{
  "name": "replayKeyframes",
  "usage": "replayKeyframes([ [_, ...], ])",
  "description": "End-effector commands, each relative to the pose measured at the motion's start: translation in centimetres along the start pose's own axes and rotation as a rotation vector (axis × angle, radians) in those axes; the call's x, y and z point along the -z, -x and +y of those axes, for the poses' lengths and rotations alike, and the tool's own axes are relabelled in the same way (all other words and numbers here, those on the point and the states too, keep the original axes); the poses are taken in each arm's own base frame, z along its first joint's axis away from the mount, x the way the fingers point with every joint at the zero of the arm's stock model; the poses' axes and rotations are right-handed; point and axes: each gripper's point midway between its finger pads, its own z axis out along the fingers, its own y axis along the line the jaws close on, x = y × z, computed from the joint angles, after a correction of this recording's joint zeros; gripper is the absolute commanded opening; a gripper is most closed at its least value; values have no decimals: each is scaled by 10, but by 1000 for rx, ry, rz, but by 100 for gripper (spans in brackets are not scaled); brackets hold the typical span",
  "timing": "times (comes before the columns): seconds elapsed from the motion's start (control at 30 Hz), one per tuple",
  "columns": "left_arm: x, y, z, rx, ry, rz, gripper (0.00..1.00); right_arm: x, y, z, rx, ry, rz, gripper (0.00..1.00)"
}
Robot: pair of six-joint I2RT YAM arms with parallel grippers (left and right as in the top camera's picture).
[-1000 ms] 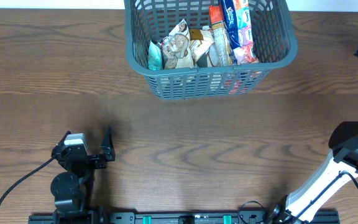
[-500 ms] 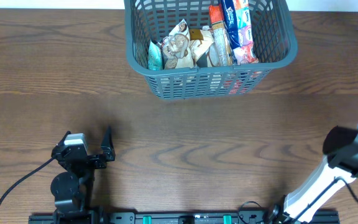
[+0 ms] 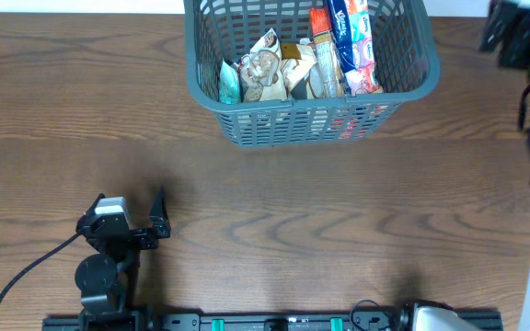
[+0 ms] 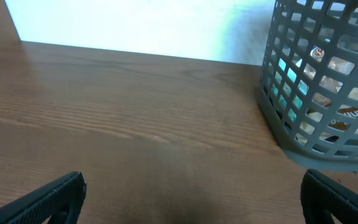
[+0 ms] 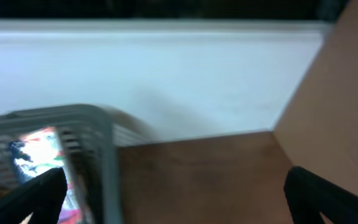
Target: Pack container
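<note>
My table [image 3: 339,211], dark wood-grain, carries a grey-blue lattice basket [image 3: 283,124] at the far edge, approx centre-right, upright on its base.

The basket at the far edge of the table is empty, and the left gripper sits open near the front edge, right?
Not quite: the basket is not empty. The overhead view shows several snack packets inside it. It does stand at the far edge, with the left gripper open near the front.
</note>
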Motion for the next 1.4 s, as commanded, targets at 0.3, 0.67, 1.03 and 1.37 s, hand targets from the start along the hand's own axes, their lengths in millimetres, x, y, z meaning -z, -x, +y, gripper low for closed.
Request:
replayKeyframes([
  [0.3,-3,-12,4,15,18,23,99,85,-71,44,23,161,-168,99],
  [0.67,-3,-12,4,15,18,23,99,96,-147,50,9,214,-284,99],
  [1.03,-3,-12,4,15,18,23,99,98,-196,52,-6,230,-402,99],
  [1.37,-3,-12,4,15,18,23,99,103,-215,51,-12,229,-444,99],
])
